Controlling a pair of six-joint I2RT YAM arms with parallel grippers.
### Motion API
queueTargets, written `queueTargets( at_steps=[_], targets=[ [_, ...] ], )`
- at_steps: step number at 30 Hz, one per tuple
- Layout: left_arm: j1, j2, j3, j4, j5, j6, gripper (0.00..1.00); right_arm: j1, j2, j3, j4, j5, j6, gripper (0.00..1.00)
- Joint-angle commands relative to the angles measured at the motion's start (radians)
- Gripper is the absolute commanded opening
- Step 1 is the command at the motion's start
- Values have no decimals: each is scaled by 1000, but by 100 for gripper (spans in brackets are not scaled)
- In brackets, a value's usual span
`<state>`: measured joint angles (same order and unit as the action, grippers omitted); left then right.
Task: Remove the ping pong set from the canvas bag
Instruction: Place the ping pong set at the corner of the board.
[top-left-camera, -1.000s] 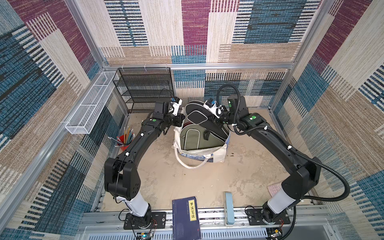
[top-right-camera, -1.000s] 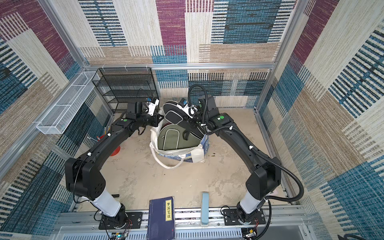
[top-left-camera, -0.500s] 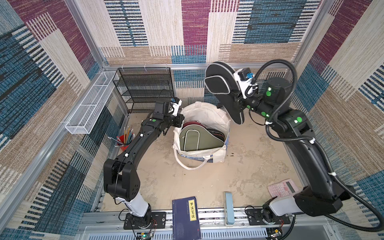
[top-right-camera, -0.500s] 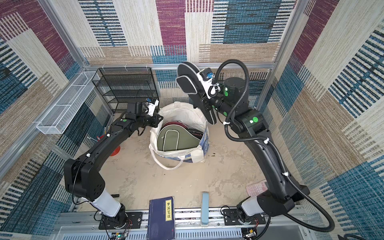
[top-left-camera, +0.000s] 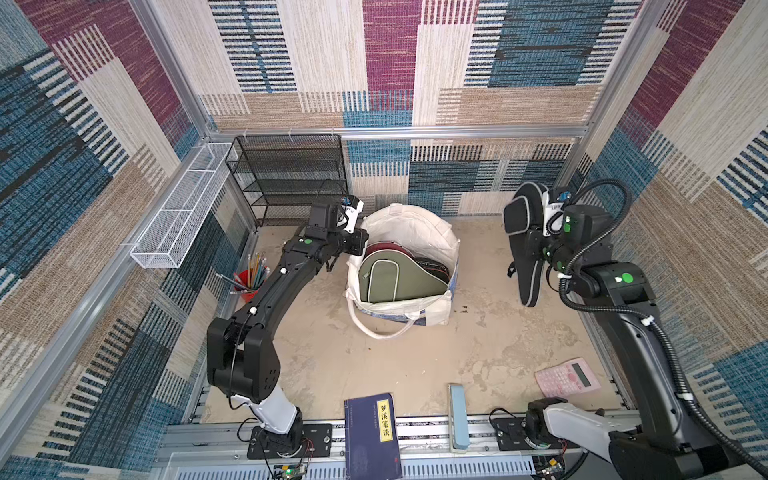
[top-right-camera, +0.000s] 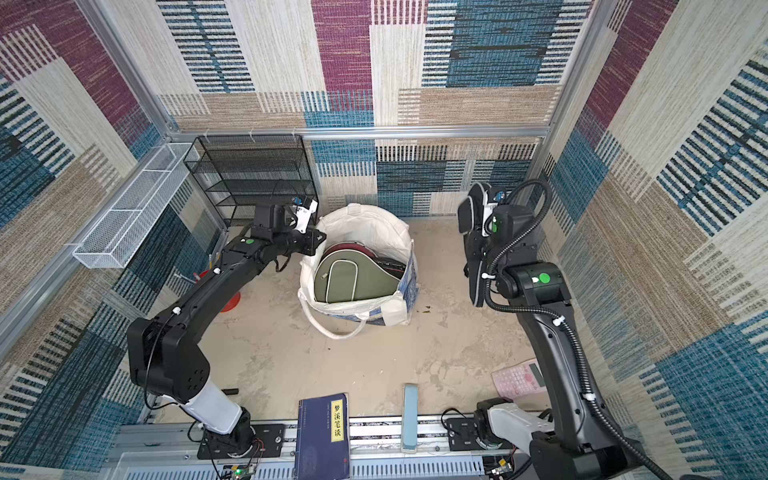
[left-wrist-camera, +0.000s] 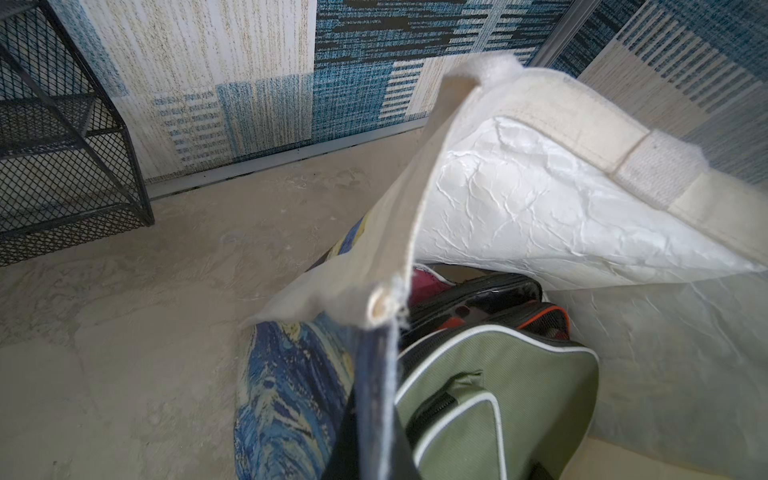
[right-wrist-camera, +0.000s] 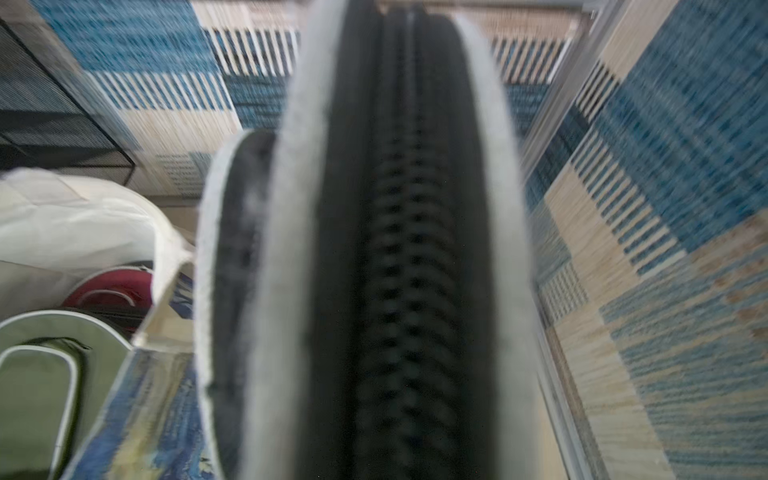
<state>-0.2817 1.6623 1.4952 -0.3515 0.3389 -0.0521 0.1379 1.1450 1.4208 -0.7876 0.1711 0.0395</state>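
My left gripper (top-left-camera: 360, 243) is pinched tight on the rim of the canvas bag (top-left-camera: 419, 228) and holds that side up. My right gripper (top-left-camera: 539, 249) is clamped on a black case (top-left-camera: 517, 216) with pale edging. That case is out of the bag and well off to its right, up on end, with the thin handle part pointing to the front, well above the table. Inside the bag I see a green case (top-left-camera: 399, 280) on top and a maroon case (top-left-camera: 392, 250) tucked behind it
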Motion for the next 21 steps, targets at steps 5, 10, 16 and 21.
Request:
queueTargets(
  at_steps=[5, 10, 16, 21],
  targets=[
    [3, 6, -4, 34, 26, -22, 0, -81, 89, -217, 412, -270, 67, 0],
    [3, -13, -28, 80, 51, -35, 0, -210, 175, -324, 648, -554, -1, 0],
    [3, 1, -36, 104, 65, -35, 0, -435, 431, -225, 674, -987, -65, 0],
    [3, 37, -17, 114, 88, -34, 0, -513, 686, -41, 525, -1149, -147, 0]
  ],
)
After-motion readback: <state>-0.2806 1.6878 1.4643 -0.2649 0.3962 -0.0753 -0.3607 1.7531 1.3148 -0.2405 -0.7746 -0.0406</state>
